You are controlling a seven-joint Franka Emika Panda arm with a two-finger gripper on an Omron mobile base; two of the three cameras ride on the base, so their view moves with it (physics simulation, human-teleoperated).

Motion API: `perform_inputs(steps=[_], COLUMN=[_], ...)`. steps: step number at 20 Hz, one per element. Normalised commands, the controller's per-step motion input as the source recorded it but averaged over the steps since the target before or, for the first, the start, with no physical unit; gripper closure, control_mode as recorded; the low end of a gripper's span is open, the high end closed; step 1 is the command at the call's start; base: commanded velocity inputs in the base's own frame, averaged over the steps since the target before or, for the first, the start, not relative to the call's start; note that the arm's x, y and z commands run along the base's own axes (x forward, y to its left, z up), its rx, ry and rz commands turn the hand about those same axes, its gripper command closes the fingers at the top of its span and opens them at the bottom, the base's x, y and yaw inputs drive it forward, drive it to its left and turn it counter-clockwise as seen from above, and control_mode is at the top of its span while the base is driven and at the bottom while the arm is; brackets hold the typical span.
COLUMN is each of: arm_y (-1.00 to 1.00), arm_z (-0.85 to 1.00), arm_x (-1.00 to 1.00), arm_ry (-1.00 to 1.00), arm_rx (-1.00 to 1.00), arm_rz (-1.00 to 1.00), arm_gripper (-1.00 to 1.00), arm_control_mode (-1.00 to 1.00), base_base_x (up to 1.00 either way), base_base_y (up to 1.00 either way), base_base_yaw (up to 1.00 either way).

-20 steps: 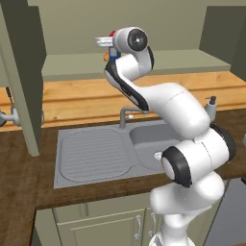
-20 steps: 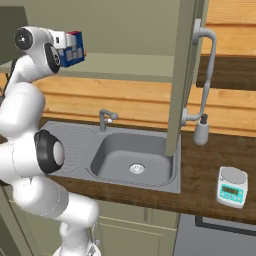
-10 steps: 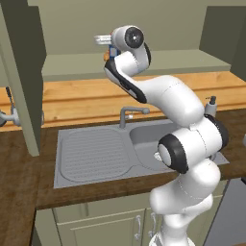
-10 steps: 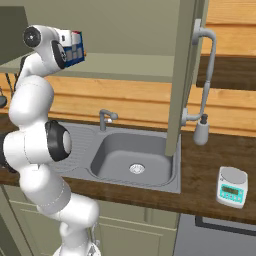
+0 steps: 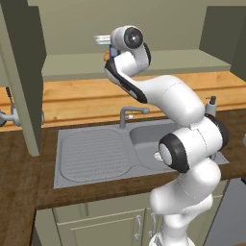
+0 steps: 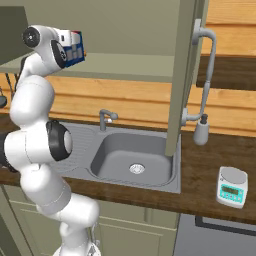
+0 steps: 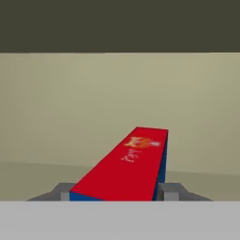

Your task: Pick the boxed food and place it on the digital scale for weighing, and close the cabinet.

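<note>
Fingers (image 7: 115, 196) pressed against both sides of the boxed food (image 7: 127, 164), up in the open cabinet (image 6: 186, 75) at upper left of the right view. Risk: its door edge blocks the swing toward the digital scale (image 6: 232, 186), lower right; a clip could knock the box loose.

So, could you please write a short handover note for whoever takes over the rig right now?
Gripper: up inside the open cabinet, shut on the boxed food, one finger on each side.
Boxed food: at shelf height in the cabinet, red face toward the hand camera; whether it is lifted off the shelf cannot be told.
Digital scale: on the counter right of the sink, nothing on it.
Done: box gripped.
Left: carry the box out, set it on the scale, close the cabinet doors.
</note>
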Motion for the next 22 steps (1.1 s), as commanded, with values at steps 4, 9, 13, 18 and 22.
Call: perform_inputs(steps=[4,9,13,18,22], arm_y=[0.00,0.00,0.00,0.00,-0.03], arm_z=[0.00,0.00,0.00,0.00,0.00], arm_x=[-0.41,-0.84,-0.99,-1.00,-1.00], arm_ry=[-0.05,-0.07,-0.10,-0.06,0.00], arm_rx=[0.00,0.00,0.00,0.00,0.00], arm_rz=[0.00,0.00,0.00,0.00,0.00], arm_gripper=[1.00,1.00,1.00,1.00,1.00], arm_control_mode=[-1.00,-1.00,-1.00,-1.00,-1.00], base_base_x=[0.00,0.00,0.00,0.00,0.00], base_base_y=[0.00,0.00,0.00,0.00,0.00], base_base_yaw=[0.00,0.00,0.00,0.00,0.00])
